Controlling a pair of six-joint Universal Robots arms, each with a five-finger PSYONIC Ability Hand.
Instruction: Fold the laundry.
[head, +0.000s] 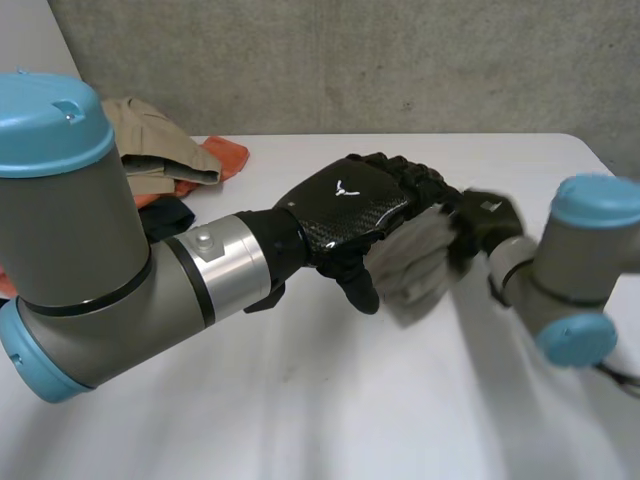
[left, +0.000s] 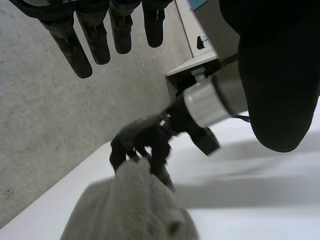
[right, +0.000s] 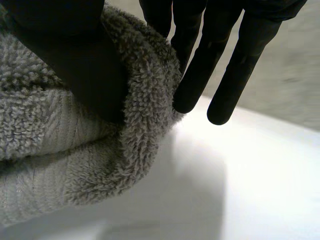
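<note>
Left arm (head: 90, 240) nearest: grey joint, light-blue cap, reaching toward the middle of the white table (head: 300, 420). The left hand (head: 345, 215) is black with a woven carbon-like sheen on its back. In its wrist view its fingers (left: 95, 37) are straight and spread, the thumb (left: 280, 75) apart, holding nothing.

Just beyond it is the grey towel (head: 415, 265): thick looped terry with a flat ribbed band, bunched into a soft roll. The right hand (head: 485, 225) grips it at one end, thumb (right: 65, 50) pressed into the pile on one side and fingers (right: 200, 65) behind the fold. Cannot tell whether the towel's lower end touches the table.

Far left corner holds a loose heap: tan garment (head: 150, 135) on top, orange cloth (head: 222, 157) under it, dark cloth (head: 165, 215) nearer.
</note>
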